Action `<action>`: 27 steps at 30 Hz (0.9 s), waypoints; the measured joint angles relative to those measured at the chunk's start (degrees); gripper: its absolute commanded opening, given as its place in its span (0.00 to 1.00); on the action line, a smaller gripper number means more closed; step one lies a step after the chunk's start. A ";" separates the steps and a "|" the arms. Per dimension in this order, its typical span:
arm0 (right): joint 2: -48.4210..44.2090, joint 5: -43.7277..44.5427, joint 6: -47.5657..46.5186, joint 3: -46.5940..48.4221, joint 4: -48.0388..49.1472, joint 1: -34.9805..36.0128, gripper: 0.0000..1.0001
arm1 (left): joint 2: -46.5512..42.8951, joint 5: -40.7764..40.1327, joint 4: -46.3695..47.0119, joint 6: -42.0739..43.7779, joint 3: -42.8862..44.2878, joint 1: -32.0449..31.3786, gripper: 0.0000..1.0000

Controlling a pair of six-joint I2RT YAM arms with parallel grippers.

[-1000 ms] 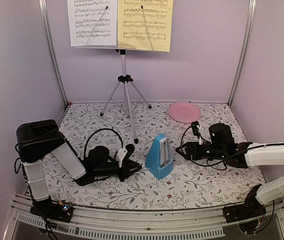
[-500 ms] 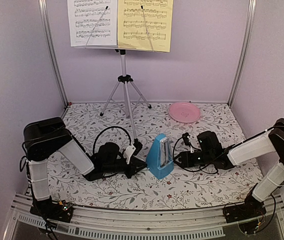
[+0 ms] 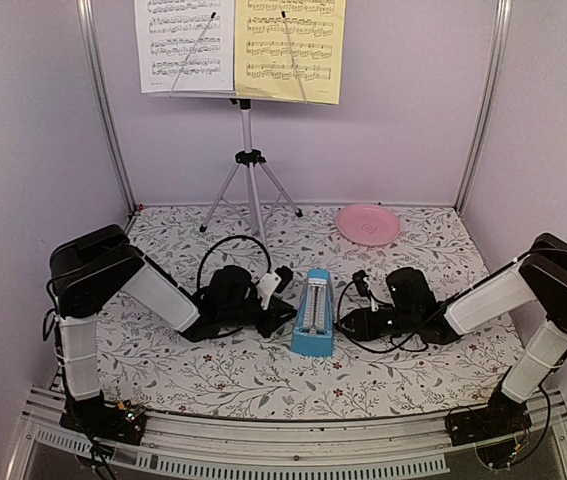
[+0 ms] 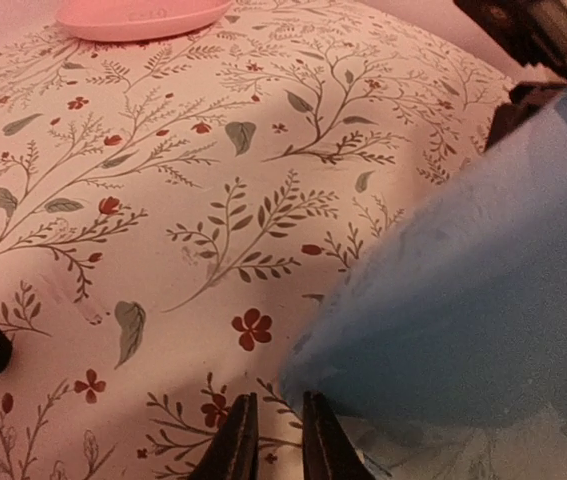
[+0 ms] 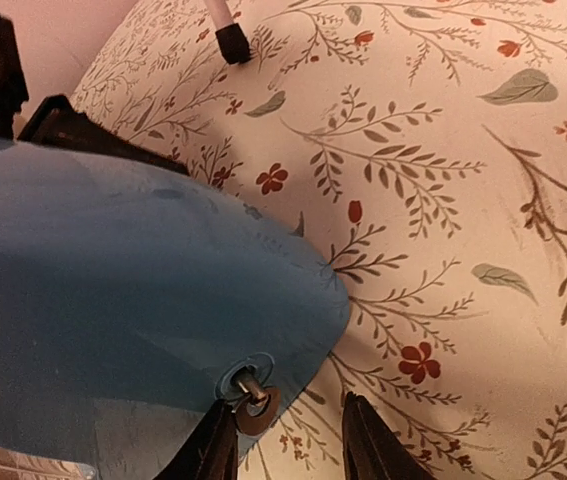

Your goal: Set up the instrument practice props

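On the floral cloth (image 3: 393,375), both arms have closed in on the metronome (image 3: 313,312), now turned to face the camera between them. The left gripper (image 3: 288,305), nearly shut, touches its side. The right gripper (image 3: 348,322) is part open around the winding key (image 5: 251,396). Stand (image 3: 248,160) and sheets (image 3: 238,45) are set behind; the plate (image 3: 368,224) lies well clear.

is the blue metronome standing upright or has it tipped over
Upright. In the top view the blue metronome stands on its broad base on the floral table, narrow end up, its pale front panel facing the camera, between the two arms.
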 measured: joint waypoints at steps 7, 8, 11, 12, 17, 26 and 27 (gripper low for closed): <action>2.10 -0.15 1.42 -0.17 1.46 4.66 0.39 | -0.17 -0.50 -3.06 1.66 3.28 1.53 0.34; 2.25 -0.13 1.77 -0.24 1.70 5.07 0.39 | -0.50 -0.61 -3.58 1.88 3.19 1.53 0.40; 3.08 -0.13 3.13 -0.52 3.04 6.60 0.40 | -3.54 -1.40 -4.74 2.05 1.38 1.68 0.61; 3.48 -0.13 3.56 -0.52 3.58 7.15 0.41 | -5.25 -1.97 -4.83 1.88 0.26 1.81 0.66; 5.42 -0.13 5.55 -0.09 6.95 9.86 0.42 | -14.86 -3.04 -2.25 0.17 -7.15 2.51 0.81; 7.37 -0.50 8.98 -0.52 13.53 11.80 0.58 | -27.96 -2.27 3.89 -3.13 -21.79 2.34 0.99; 6.99 -0.42 9.35 -1.73 14.86 11.87 0.60 | -29.49 -1.88 4.42 -3.50 -23.30 1.84 0.99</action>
